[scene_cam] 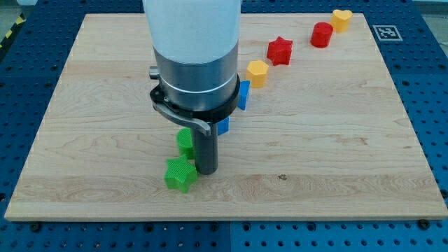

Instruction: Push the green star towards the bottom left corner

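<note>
Green star-shaped plastic block [180,173] lies left of centre near the wooden board [336,140]'s bottom edge. My tip [206,171] touches its right side — no jaws fitted. Push in hand; next move calls for down-left drive — corner well apart.

My tip [206,170] stands on the wooden tabletop [336,154], touching the green star block [180,174] at the view's left; another green block [185,142] lies just above.

Colours on my board
Green star [180,173], red star [280,50], yellow hexagon [257,72], pale wooden board [336,140], blue table [430,84].
</note>
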`<state>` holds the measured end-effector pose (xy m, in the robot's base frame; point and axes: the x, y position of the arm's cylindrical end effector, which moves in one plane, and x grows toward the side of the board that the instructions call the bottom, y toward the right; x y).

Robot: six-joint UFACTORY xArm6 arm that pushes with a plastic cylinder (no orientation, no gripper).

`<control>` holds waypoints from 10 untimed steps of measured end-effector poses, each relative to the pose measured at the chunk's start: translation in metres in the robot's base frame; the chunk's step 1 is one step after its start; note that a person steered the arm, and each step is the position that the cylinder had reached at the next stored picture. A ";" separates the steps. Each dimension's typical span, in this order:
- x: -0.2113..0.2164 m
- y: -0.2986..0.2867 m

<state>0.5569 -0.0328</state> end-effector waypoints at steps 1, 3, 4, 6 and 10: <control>0.006 -0.012; 0.022 -0.041; 0.024 -0.036; 0.042 -0.031; 0.041 -0.103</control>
<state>0.5974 -0.1361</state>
